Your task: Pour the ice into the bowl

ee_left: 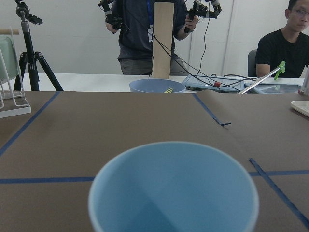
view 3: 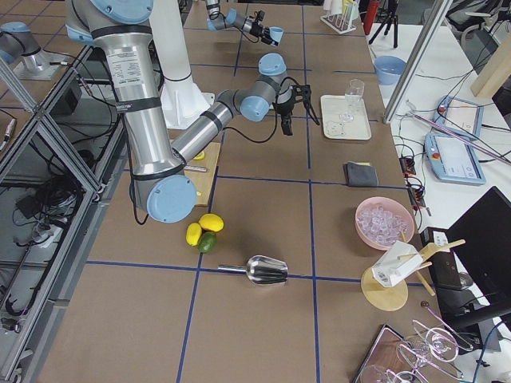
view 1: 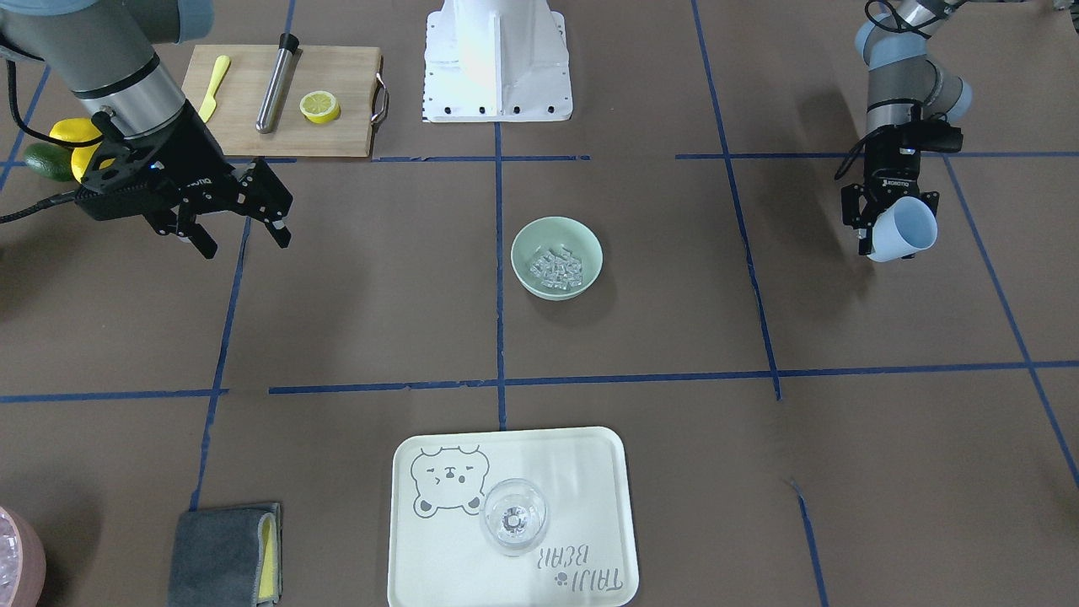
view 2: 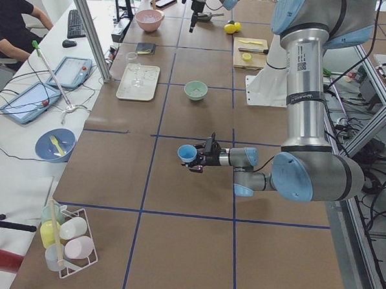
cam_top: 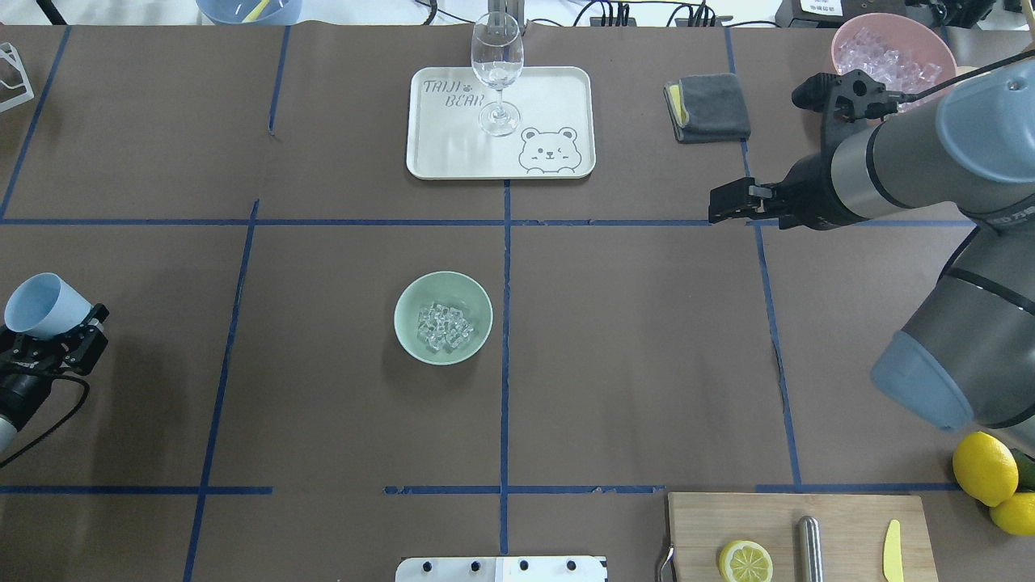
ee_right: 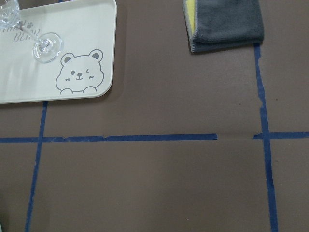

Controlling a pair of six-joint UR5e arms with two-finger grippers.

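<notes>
While the ice [cam_top: 443, 326] lies heaped in the bottom of the green bowl [cam_top: 407, 303] near the middle of the bench [cam_top: 647, 364], the blue cup [cam_top: 36, 305] shows a bare inside in the left wrist view. Seen from overhead, the cup is well apart from the bowl at its 9 o'clock. At the bowl's 12 o'clock a pale tray [cam_top: 437, 158] carries an upright wine glass [cam_top: 496, 65]. At about 1 o'clock, by the far edge, a pink tub [cam_top: 845, 36] holds more ice cubes.

The left gripper [cam_top: 69, 330] pinches the cup at its base. It holds the cup off the bench, roughly upright, with the mouth facing up. The left forearm runs low and roughly level behind it.

The right gripper [view 1: 242, 239] hangs above the bench at the bowl's 2 o'clock with its fingers spread and nothing between them. Its arm reaches out across the bench from the robot's side.
</notes>
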